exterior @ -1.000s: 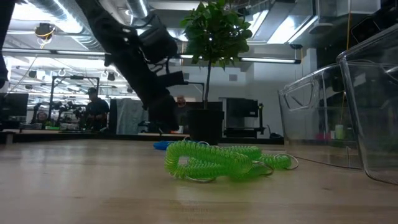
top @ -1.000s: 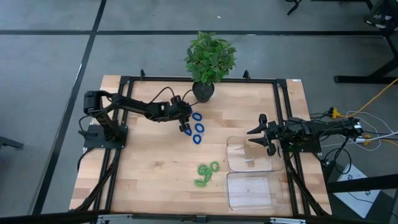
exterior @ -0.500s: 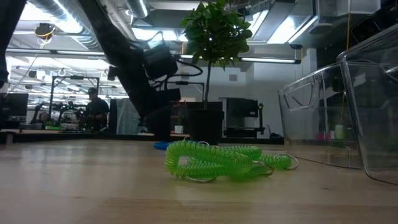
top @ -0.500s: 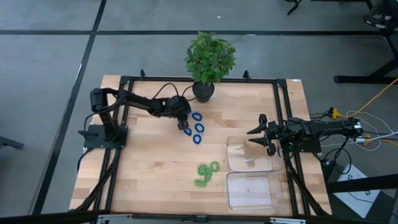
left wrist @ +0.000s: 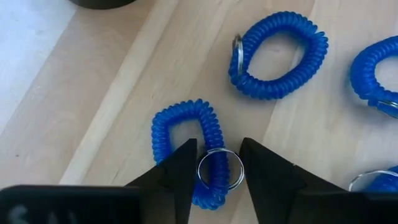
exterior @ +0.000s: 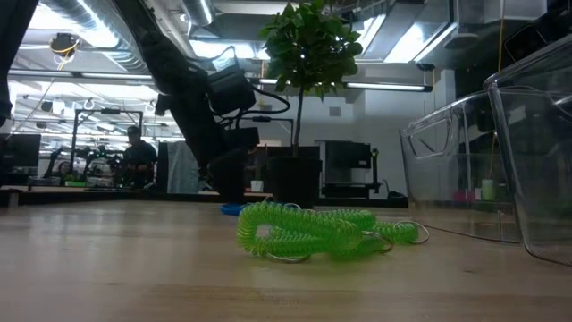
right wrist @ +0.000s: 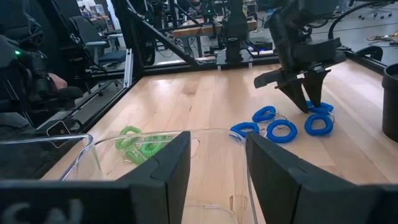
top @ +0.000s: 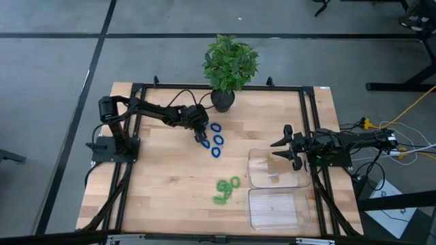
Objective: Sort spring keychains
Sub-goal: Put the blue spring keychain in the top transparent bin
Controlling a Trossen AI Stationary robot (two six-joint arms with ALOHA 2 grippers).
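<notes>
Left gripper (left wrist: 217,169): lowered to the table among the blue keychains, near the plant pot; fingers parted narrowly, one on each side of the metal ring (left wrist: 220,168) of a blue spring keychain (left wrist: 185,143). The coil is straddled rather than lifted; whether the fingers press on the ring cannot be told. The same gripper (top: 201,136) is seen from above at the left end of the blue group, and from the right wrist (right wrist: 309,99) with its tips down on the wood.

Blue spring keychains (top: 216,140): five counted from the right wrist camera, lying flat in a loose cluster near the table's middle, toward the far edge. A second blue loop (left wrist: 278,57) lies just beside the straddled one, apart from it.

Green spring keychains (top: 227,188): a tangled bunch, well apart from the blue group, nearer the front edge and just beside the clear trays (top: 274,204). Number cannot be told.

Right gripper (top: 285,151): held above the far clear tray (top: 257,178), fingers part open, nothing between them.

Potted plant (top: 229,64): at the far edge of the table (top: 163,177).
</notes>
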